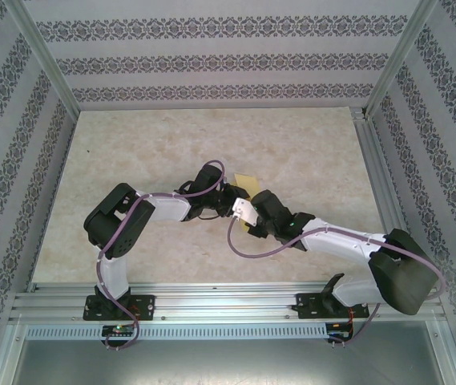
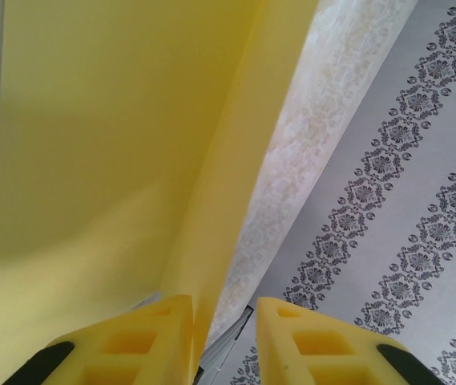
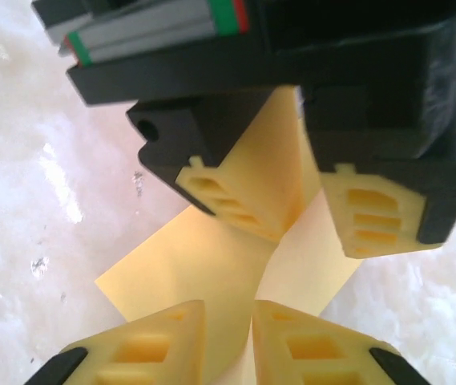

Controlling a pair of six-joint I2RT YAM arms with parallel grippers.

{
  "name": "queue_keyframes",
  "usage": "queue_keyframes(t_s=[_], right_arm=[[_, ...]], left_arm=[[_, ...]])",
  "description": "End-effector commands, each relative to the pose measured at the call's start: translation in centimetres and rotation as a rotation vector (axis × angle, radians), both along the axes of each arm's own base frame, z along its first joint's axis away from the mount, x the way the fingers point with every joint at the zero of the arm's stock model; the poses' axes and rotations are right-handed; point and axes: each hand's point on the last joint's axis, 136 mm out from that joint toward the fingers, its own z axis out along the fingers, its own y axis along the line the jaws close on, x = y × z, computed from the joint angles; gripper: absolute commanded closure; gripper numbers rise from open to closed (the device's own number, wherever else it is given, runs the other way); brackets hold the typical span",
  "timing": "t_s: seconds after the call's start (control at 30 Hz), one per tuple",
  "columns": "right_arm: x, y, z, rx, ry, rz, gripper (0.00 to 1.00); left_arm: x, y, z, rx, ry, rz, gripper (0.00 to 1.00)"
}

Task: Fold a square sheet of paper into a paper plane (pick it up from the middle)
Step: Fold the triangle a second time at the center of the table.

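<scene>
square sheet of paper (image 3: 187, 265): yellow, at the middle of the desk (image 1: 308, 152), between the two tools. One sharp corner lies flat on the desk, and the middle is raised into an upright fold.
left tool (image 2: 223, 309): the fingers stand a narrow gap apart. The raised paper passes between them and lies against the inner face of one finger (image 2: 163, 329). I cannot tell whether it is pinched.
right tool (image 3: 252, 309): the fingers are drawn almost together, still closing on the raised fold of the paper.
tools together: they face each other tip to tip over the sheet, close but apart.
desk: pale and marbled, bare around the sheet.
walls (image 1: 211, 60): striped, with a grey floral pattern.
</scene>
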Motion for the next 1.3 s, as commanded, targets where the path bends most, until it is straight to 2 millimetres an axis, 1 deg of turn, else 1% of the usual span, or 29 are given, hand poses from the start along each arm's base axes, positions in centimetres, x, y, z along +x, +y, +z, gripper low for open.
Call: queue_keyframes(t_s=[0.0,0.03,0.17,0.23,0.3,0.4,0.5,0.7,0.77,0.9,1.03,1.13,1.2,1.27], right_arm=[[-0.1,0.4,0.2,0.033,0.050,-0.003,0.85],[-0.2,0.5,0.1,0.036,0.060,0.002,0.89],[0.0,0.8,0.3,0.052,0.064,-0.004,0.91],[-0.1,0.9,0.5,0.059,0.072,-0.002,0.99],[0.0,0.9,0.8,0.070,0.078,-0.013,0.99],[-0.2,1.3,1.4,0.089,0.117,-0.025,0.99],[-0.3,1.8,2.1,0.128,0.169,-0.058,1.00],[-1.0,3.9,3.4,0.248,0.305,-0.123,1.00],[-0.9,4.3,3.4,0.257,0.316,-0.151,1.00],[-1.7,5.7,3.5,0.271,0.367,-0.182,0.99],[-2.0,7.2,3.5,0.381,0.431,-0.217,0.98],[-2.1,8.2,3.7,0.456,0.466,-0.221,0.98],[-1.8,8.1,3.4,0.470,0.472,-0.229,0.98],[-1.3,7.6,3.3,0.467,0.469,-0.255,0.98]], left_arm=[[0.1,-0.8,0.9,-0.021,-0.021,-0.006,0.71],[0.1,-0.8,1.0,-0.023,-0.024,-0.007,0.71],[0.1,-0.8,0.9,-0.019,-0.022,-0.009,0.71],[0.1,-0.8,0.9,-0.019,-0.024,-0.011,0.71],[0.1,-0.7,0.9,-0.012,-0.029,-0.012,0.71],[0.2,-0.3,1.5,0.014,-0.055,-0.015,0.68],[0.4,1.1,2.0,0.085,-0.088,-0.017,0.62],[0.7,6.0,3.2,0.221,-0.147,0.018,0.46],[0.6,7.4,3.5,0.254,-0.161,0.029,0.43],[0.2,10.1,4.8,0.319,-0.210,0.047,0.36],[-0.2,12.4,5.8,0.379,-0.244,0.070,0.33],[-0.4,13.3,5.9,0.406,-0.258,0.070,0.34],[-0.4,13.4,6.0,0.413,-0.270,0.062,0.37],[-0.5,13.3,5.8,0.416,-0.271,0.046,0.39]])
